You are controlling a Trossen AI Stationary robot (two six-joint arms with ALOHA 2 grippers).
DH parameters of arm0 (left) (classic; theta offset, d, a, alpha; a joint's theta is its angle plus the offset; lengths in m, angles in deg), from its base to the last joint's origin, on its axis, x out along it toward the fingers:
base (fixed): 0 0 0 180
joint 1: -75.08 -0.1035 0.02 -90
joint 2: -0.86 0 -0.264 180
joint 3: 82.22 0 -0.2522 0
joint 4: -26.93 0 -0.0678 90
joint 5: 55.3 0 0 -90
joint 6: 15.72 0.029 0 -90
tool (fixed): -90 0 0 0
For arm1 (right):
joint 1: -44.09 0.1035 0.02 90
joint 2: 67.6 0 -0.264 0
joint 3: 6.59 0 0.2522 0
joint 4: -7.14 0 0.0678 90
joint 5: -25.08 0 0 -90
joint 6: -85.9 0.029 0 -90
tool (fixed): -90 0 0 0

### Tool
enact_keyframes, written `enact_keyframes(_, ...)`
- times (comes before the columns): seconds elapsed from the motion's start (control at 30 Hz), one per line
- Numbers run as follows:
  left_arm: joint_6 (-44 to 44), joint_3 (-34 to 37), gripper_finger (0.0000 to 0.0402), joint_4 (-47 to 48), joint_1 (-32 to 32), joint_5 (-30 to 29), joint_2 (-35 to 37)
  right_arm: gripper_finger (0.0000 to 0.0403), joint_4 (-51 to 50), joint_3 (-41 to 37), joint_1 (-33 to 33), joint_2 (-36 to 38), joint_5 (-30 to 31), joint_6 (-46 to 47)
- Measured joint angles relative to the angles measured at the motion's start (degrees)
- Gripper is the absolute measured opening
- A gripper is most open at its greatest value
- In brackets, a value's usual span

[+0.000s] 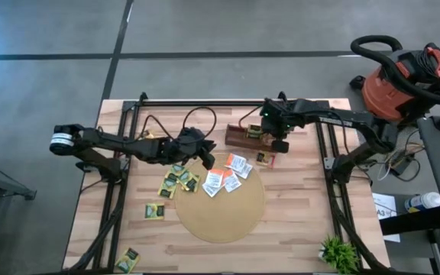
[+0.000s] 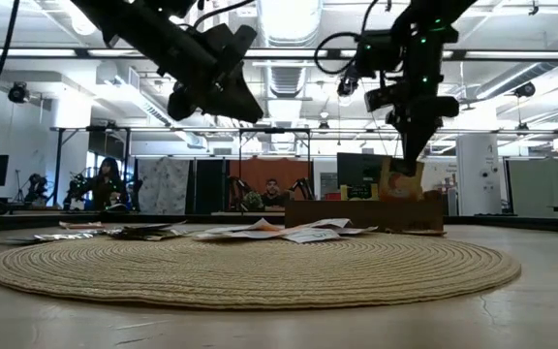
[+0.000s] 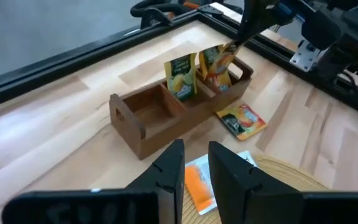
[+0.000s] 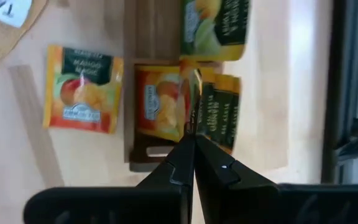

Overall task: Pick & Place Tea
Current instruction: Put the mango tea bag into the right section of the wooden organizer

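Small flat orange-and-green tea sachet (image 4: 161, 104)

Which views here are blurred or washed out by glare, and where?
Right wrist view: soft all over; the sachets' print is smeared and the right gripper is a dark blur. Low view: bright ceiling lights leave both arms as silhouettes; the mat is sharp. Left wrist view: the box is crisp, the left gripper blurred. High view: evenly lit, no glare.

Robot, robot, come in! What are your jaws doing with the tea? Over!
Right gripper over the wooden box, jaws shut on a tea sachet standing in the end compartment. Left gripper open, empty, above the mat. Nothing blocking.
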Motion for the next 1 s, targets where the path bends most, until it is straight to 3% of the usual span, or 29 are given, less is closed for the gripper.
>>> enact_keyframes(0.17, 1.06, 0.2, 0.0067, 0.1, -0.04, 0.0, 0.0, 0.0008, -2.18, 2.69, 0.09, -3.73, -1.73, -0.09)
enact_keyframes(0.57, 1.14, 0.31, 0.0067, 0.21, -0.3, -1.05, 0.0, 0.0008, -7.12, 4.39, 0.05, -1.55, -1.64, -0.29)
enact_keyframes(1.0, 1.14, 0.31, 0.0067, 0.06, -1.01, -1.07, 0.0, 0.0008, -7.28, 4.15, 0.15, -6.44, -2.57, -1.48)
